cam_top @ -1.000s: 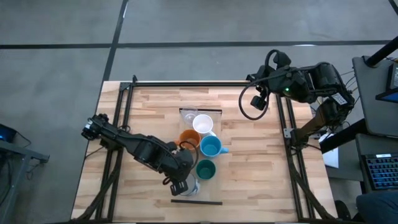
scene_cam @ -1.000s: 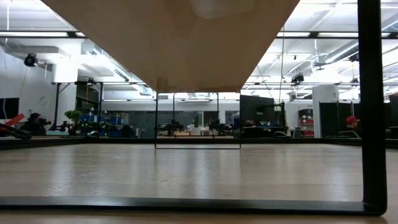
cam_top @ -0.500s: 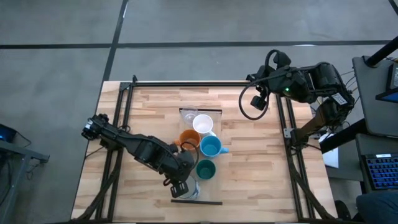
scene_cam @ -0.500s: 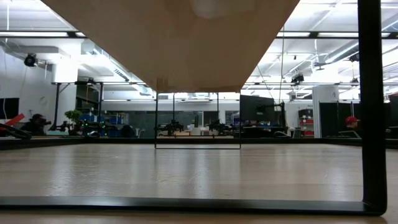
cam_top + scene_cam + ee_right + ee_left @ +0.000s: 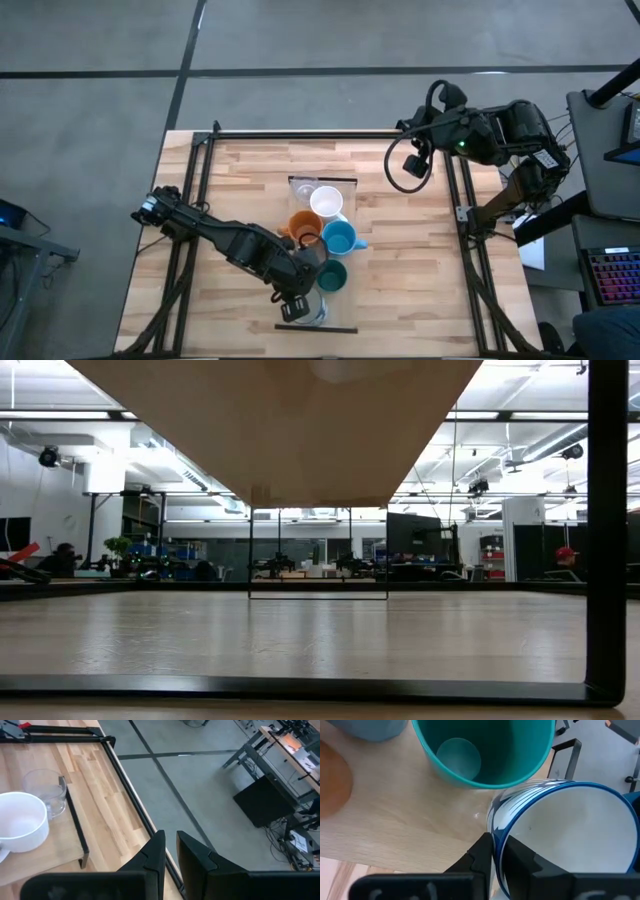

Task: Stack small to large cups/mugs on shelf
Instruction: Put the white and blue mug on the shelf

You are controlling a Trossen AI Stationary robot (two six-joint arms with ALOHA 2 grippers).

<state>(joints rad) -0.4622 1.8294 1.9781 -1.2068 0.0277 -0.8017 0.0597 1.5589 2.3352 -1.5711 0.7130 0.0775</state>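
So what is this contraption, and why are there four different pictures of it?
It is a robot with two dark arms at a wooden table, filmed from overhead, from table height, and from each wrist. A row of cups stands on a pale shelf: clear glass, white mug, orange mug, light blue mug, dark green cup. The left gripper pinches the rim of a blue-striped white mug. The right gripper waits over the table's edge, holding nothing.
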